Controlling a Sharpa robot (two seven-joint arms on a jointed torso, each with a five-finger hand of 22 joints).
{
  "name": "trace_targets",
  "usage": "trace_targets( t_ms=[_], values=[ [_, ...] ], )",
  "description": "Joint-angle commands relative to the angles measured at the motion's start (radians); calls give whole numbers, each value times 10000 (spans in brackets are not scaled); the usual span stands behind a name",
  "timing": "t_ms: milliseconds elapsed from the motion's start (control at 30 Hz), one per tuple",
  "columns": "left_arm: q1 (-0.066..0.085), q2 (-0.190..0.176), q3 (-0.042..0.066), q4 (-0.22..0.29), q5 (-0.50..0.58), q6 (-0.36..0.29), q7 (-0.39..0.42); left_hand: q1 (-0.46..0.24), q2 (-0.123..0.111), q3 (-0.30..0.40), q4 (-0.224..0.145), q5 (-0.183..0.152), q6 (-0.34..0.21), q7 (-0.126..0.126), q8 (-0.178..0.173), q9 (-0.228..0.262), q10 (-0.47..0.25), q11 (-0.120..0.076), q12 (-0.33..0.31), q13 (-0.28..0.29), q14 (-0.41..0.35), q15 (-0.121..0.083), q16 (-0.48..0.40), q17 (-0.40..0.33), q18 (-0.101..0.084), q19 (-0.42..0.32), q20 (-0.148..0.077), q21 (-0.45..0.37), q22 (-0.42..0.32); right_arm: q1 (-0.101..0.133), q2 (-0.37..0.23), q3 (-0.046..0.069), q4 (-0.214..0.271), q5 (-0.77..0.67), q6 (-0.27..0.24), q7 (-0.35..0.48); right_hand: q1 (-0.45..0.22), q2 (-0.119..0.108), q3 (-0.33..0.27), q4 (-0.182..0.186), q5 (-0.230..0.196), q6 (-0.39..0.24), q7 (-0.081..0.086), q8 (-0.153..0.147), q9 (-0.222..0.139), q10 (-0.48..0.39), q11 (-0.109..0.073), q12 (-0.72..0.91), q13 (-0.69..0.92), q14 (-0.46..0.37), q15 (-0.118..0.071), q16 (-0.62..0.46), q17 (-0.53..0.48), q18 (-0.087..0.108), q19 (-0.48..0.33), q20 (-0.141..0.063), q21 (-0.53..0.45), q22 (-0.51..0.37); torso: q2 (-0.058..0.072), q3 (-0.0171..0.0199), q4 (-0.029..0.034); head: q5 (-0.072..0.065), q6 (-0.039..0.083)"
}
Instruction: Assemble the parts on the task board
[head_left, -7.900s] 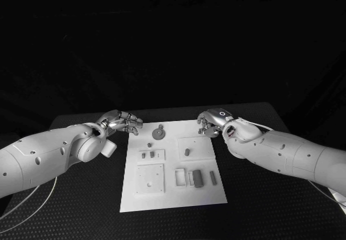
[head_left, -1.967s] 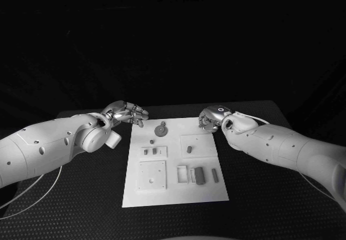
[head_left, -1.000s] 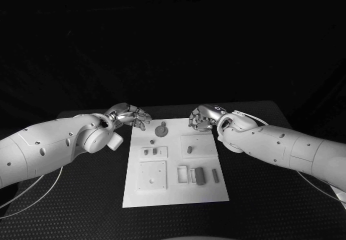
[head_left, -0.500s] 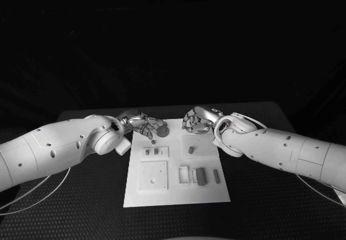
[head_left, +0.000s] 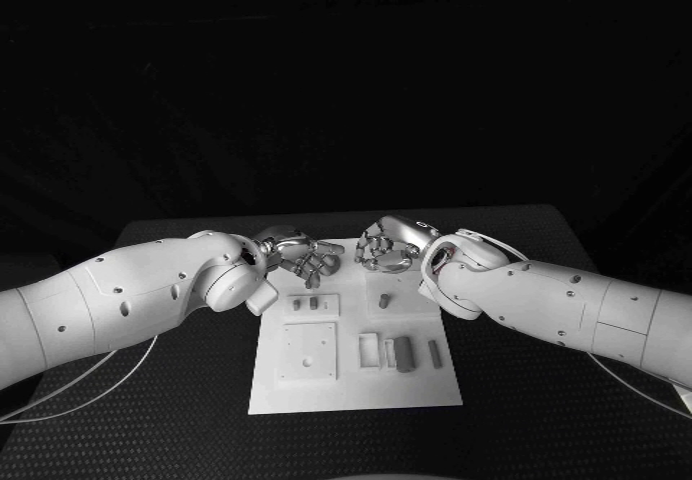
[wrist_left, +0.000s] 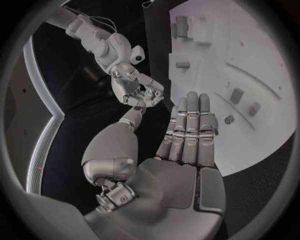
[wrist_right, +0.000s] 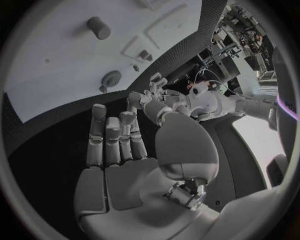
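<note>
**Black Table Set Against Darkness**

A black table (head_left: 173, 420) with a finely textured top stands before a dark, featureless backdrop (head_left: 346, 100). In the right wrist view, a cluttered, brightly lit workspace (wrist_right: 247, 37) lies beyond the table's edge.

Head view: we look down from above at the flat white rectangular task board (head_left: 355, 380) on the black table (head_left: 548, 400).
Left wrist view: we sit close behind the silver left hand (wrist_left: 187, 130), facing the board.
Right wrist view: close behind the silver right hand (wrist_right: 115, 137).
Shared: all three views take in the board.
</note>
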Motion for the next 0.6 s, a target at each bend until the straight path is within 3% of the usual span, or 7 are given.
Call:
trace_targets(
  t_ms=[33,600],
  values=[
    [15,80,-4,56,-60,362,-249,-18,53,-69,-60,-56,77,3,33,-24,70,11,32,16,12,-20,-44,18,72,-10,-50,-8,-19,-1,25,5,91,122,113,15,19,106,60,-17,33,211,170,89,187,90,10,40,-12,-10,-82,35,-18,132,72,21,32,169,5,2,2,28,-30],
    [17,193,-14,126,-104,311,-344,-9,254,-173,-313,-57,350,-83,50,-77,241,-64,92,53,22,-14,-102,101,66,-2,-42,6,-51,-1,116,6,255,150,208,17,2,116,63,-32,32,206,172,82,195,87,11,43,-19,-14,-88,39,-26,132,71,17,29,167,4,0,1,35,-65]
  ],
)
